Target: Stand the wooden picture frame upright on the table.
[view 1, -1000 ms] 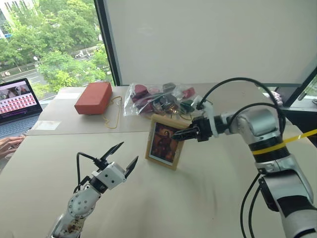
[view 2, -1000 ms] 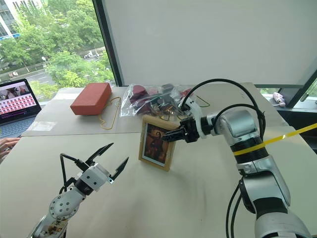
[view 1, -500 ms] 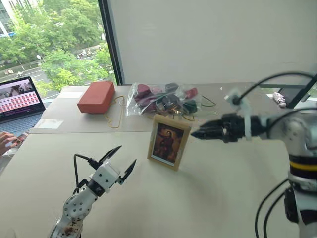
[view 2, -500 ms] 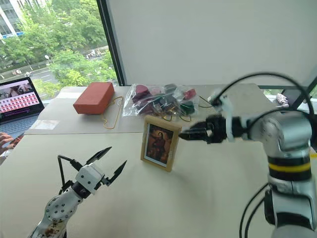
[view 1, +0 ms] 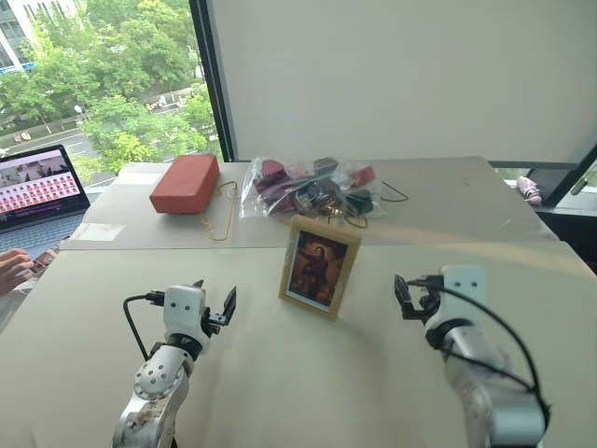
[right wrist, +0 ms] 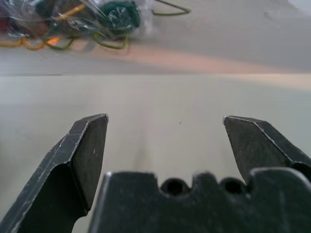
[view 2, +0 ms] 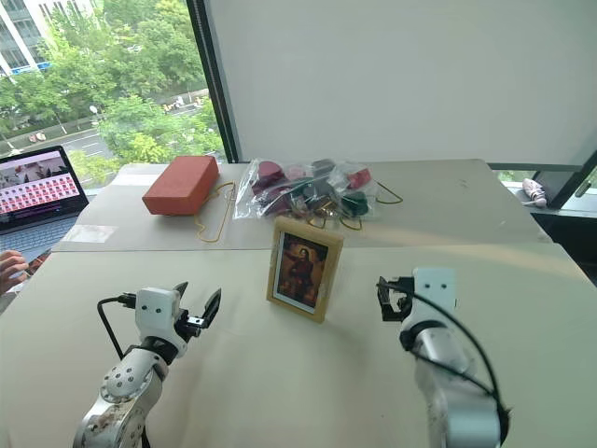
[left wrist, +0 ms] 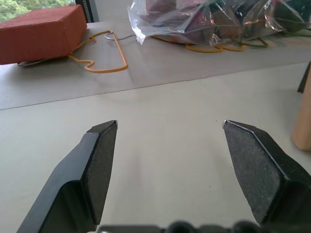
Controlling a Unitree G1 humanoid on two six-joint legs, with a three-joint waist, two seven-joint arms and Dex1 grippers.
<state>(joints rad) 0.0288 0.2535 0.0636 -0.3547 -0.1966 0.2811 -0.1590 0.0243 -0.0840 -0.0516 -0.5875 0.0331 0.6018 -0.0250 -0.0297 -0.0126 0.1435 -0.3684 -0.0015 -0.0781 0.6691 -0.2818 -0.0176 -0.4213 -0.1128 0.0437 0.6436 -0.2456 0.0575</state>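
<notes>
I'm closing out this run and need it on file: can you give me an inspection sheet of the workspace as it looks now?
Surface: table, pale beige, with a seam running across behind the frame.
Job's things: wooden picture frame standing upright on the table, picture side toward the robot, touched by neither hand.
Clutter: reddish-brown block; clear plastic bag of small coloured items; orange cord beside the block.
Grippers: left hand open and empty, to the left of the frame; right hand open and empty, to its right.
Cables: black cable looping along the right arm.
Surroundings: laptop at the left edge, a person's hand by it; window showing trees.
</notes>
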